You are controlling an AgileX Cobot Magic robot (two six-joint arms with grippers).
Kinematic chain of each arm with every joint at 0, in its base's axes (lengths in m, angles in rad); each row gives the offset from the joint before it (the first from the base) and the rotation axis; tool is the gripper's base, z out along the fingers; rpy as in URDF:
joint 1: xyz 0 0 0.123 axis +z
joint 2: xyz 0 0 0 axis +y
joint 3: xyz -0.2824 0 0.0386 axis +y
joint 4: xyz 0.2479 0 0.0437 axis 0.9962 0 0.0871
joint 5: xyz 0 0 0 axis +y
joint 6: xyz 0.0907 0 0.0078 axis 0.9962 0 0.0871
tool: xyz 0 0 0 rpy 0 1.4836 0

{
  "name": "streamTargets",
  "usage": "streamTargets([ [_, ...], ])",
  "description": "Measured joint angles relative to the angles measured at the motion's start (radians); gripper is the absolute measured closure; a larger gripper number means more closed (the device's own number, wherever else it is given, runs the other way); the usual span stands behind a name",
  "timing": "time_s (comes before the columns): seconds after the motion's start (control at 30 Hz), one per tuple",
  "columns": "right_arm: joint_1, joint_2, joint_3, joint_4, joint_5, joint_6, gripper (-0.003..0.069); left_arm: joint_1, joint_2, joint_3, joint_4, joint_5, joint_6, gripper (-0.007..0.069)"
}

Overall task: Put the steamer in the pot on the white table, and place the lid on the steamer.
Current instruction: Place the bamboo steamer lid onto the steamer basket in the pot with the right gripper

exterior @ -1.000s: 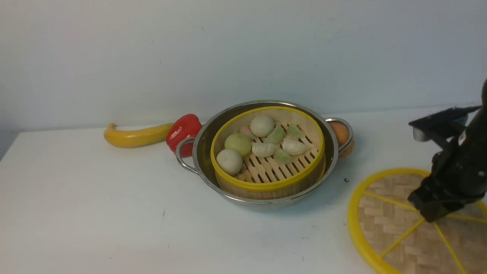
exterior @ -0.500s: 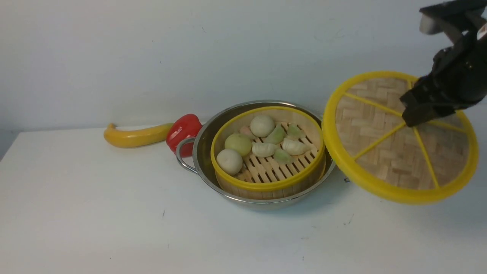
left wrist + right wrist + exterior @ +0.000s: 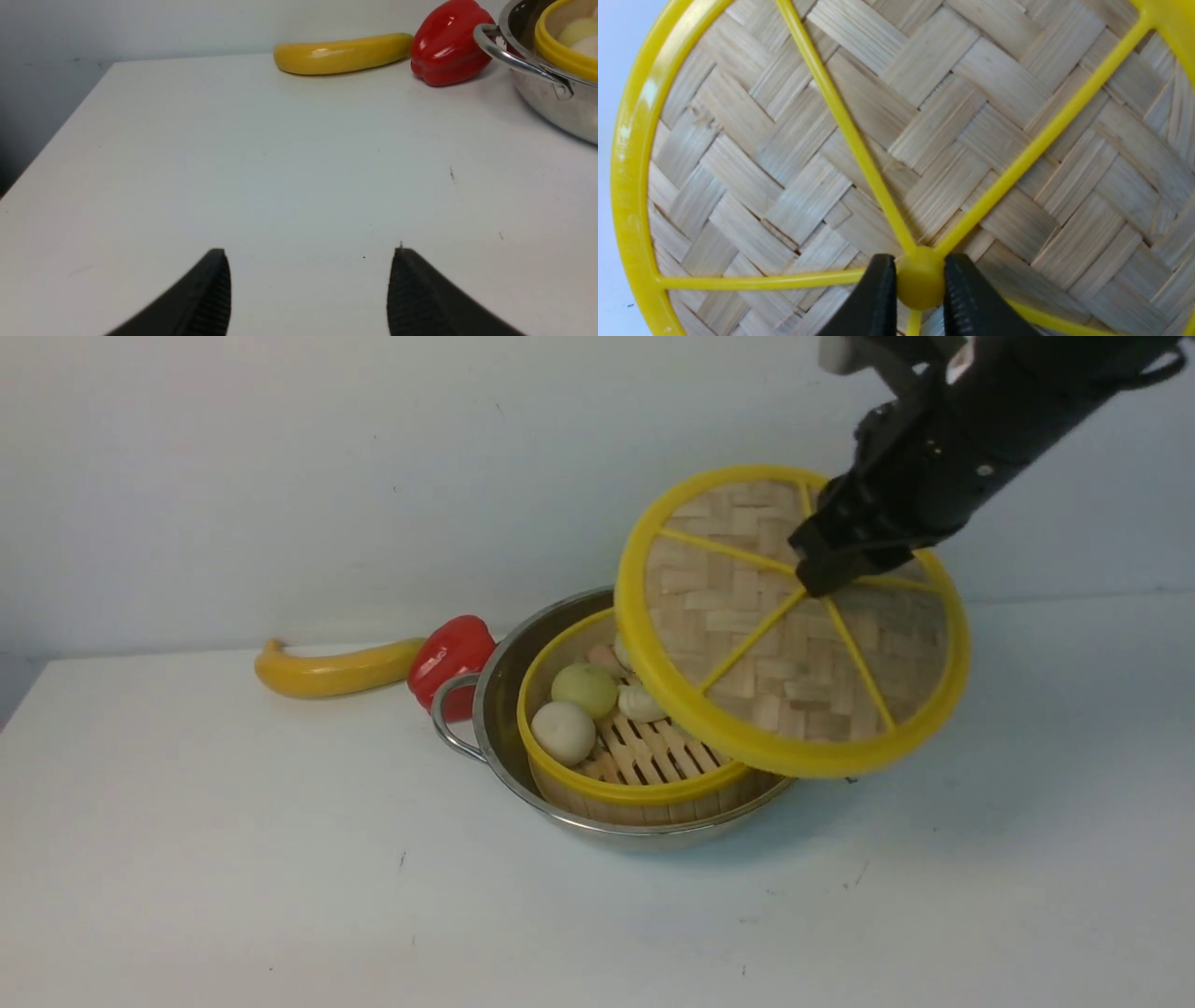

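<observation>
Right gripper (image 3: 920, 291) clamps the lid (image 3: 775, 644) by its knob — tilted — over the steamer (image 3: 644, 763).

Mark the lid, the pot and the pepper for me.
lid (image 3: 747, 644), front view, woven panel.
pot (image 3: 499, 695), front view, inner wall.
pepper (image 3: 453, 649), front view, red body.

The bench (image 3: 233, 859) is big, flat and white. It has a few tiny dark specks (image 3: 401, 861) on it. A wide, shiny metal pot (image 3: 498, 695) sits on the bench, toward the back and about in the middle. A red pepper (image 3: 450, 653) lies just left of the pot, right by its looped handle. A long yellow banana (image 3: 336, 669) lies further left, and its tip reaches the pepper. The pot makes a soft shadow on the bench in front of it.
</observation>
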Motion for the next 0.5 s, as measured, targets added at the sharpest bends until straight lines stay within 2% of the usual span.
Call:
streamTargets([
  [0.5,0.095,0.228,-0.248,-0.022,0.0,0.018,0.0518,0.0,0.0,0.0,0.0,0.0,0.0,0.0205],
])
